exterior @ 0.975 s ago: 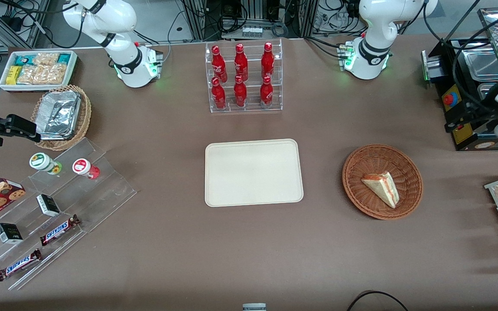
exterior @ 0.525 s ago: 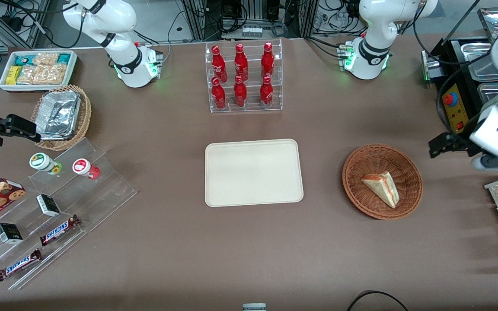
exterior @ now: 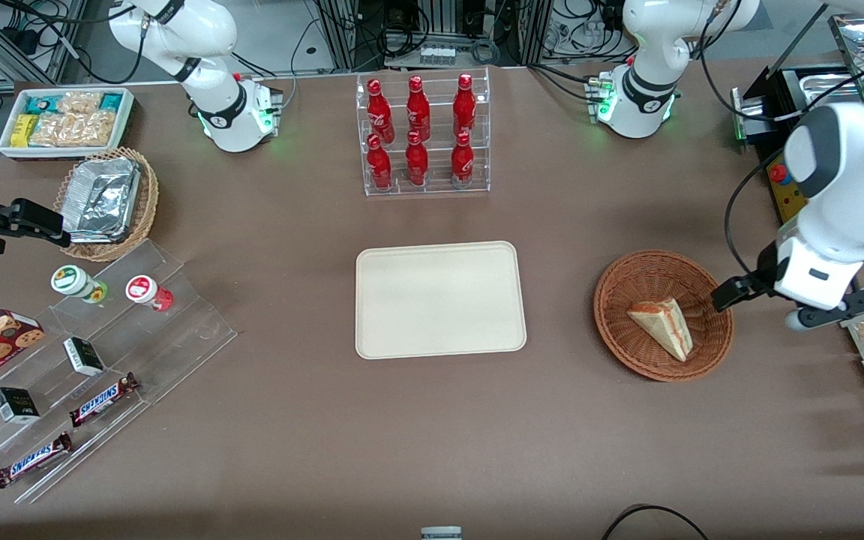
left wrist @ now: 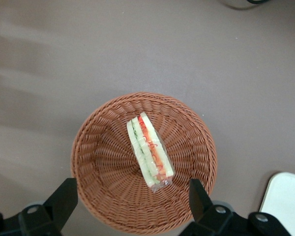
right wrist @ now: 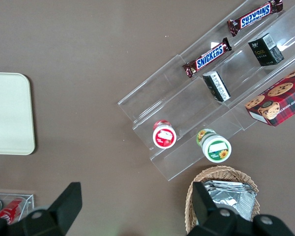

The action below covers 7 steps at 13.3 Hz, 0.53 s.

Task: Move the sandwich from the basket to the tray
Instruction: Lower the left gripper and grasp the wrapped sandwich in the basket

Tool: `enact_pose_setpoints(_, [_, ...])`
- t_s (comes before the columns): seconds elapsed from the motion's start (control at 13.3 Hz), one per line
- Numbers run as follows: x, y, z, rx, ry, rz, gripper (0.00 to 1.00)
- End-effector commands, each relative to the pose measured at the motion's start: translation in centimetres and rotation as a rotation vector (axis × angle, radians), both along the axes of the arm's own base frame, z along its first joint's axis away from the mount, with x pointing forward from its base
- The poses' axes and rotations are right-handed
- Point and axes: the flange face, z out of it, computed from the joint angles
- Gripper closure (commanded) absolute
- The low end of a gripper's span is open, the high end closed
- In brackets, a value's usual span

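On the brown table (exterior: pixel 304 435), nothing of the transfer itself is done yet, as far as the views show. Largest of the task's things, the tray (exterior: pixel 440 299) lies flat and bare at the middle of the table, nearer to the front camera than the rack of red bottles (exterior: pixel 423 135). Toward the working arm's end of the table sits the basket (exterior: pixel 616 300), well apart from the tray, and the sandwich (exterior: pixel 662 326) lies inside it on the woven floor, its filling edge turned up to the wrist camera, where the red and green layers of the sandwich (left wrist: pixel 150 151) show plainly against the basket (left wrist: pixel 101 162). The left arm's gripper (exterior: pixel 732 291) hangs over the basket's rim on the side away from the tray, above the weave and clear of the bread; in the wrist view its two fingers (left wrist: pixel 64 195) stand wide apart with the sandwich between and below them, holding nothing. By my reading the reach is partly made, while the descent, the grasp, the carry to the tray and the release all remain.
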Motion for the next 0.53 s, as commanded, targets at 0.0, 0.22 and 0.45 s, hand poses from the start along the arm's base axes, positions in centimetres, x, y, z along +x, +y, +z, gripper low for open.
enact_pose_setpoints(0.0, [0.1,-1.0,-3.0,-0.016,-0.010,0.086,0.00])
enact_pose_setpoints(0.22, [0.3,-3.7,-6.5,-0.023,-0.002,0.143,0.00])
enact_pose_setpoints(0.45, [-0.4,-4.3,-8.9,-0.024,0.013,0.148,0.00])
